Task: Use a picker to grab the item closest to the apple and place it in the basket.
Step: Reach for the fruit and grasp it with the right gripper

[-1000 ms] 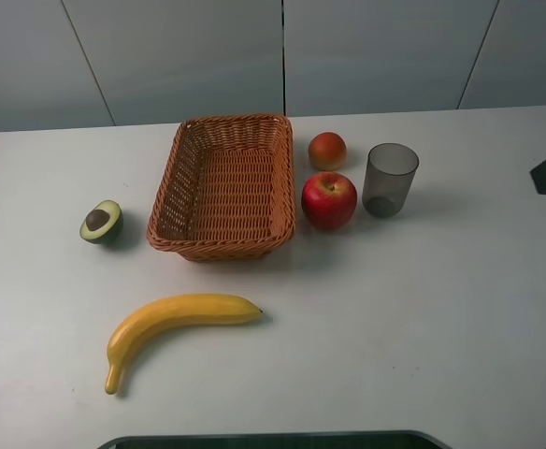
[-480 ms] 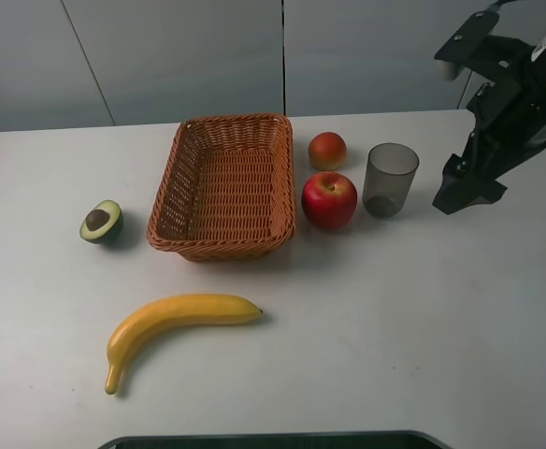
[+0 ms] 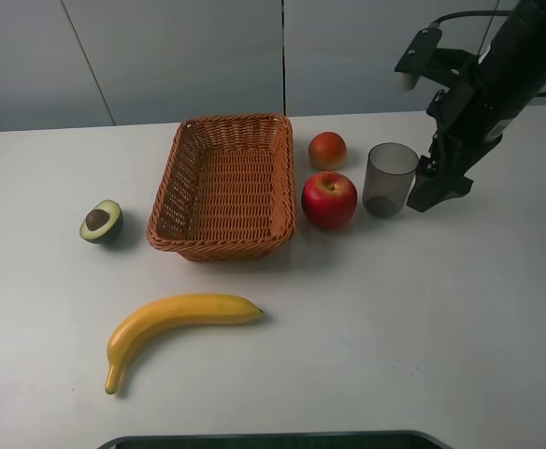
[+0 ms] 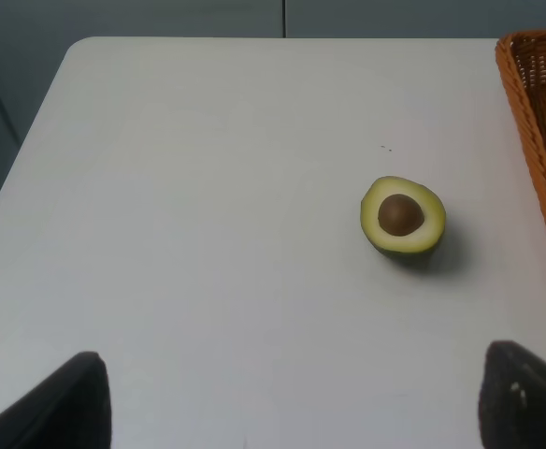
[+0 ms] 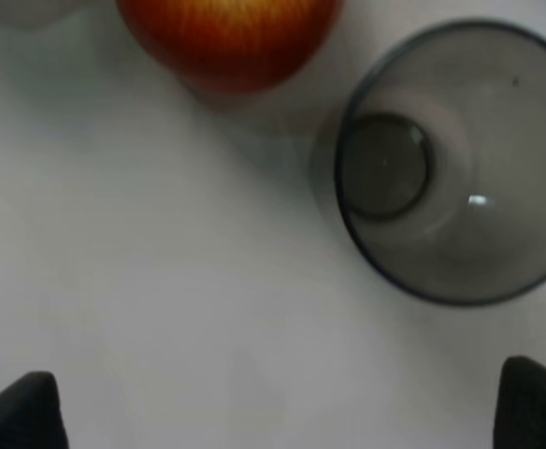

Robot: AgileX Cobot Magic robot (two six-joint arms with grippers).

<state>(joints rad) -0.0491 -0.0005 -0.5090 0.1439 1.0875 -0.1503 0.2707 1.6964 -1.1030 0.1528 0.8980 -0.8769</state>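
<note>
nearest my side of the white table [image 3: 395,327] lies a yellow banana [image 3: 175,323], well apart from everything else. further in, toward the left, a halved avocado [image 3: 102,222] sits cut side up with its brown pit showing. the left wrist camera sees that avocado [image 4: 403,216] ahead of the left gripper [image 4: 287,402]. its two dark fingertips [image 4: 63,407] are spread wide with only bare table between them, holding nothing.

next comes the brown wicker basket [image 3: 219,247], with nothing in it, its edge also catching the left wrist view [image 4: 541,122]. just right of the basket is the red apple [image 3: 329,200]. the smoky-grey cup [image 3: 390,178] stands upright just beside the apple on its right, a narrow gap between them. that cup rests on the table, outside the basket.

the right gripper [image 3: 438,192] points down just beside the cup's right side; i cannot tell whether it touches it. its wrist camera looks straight down into the cup [image 5: 455,164], with the apple [image 5: 228,37] beyond. its fingertips [image 5: 21,412] sit far apart and nothing lies between them.

furthest back, behind the apple, is a small orange-red fruit [image 3: 327,150].
</note>
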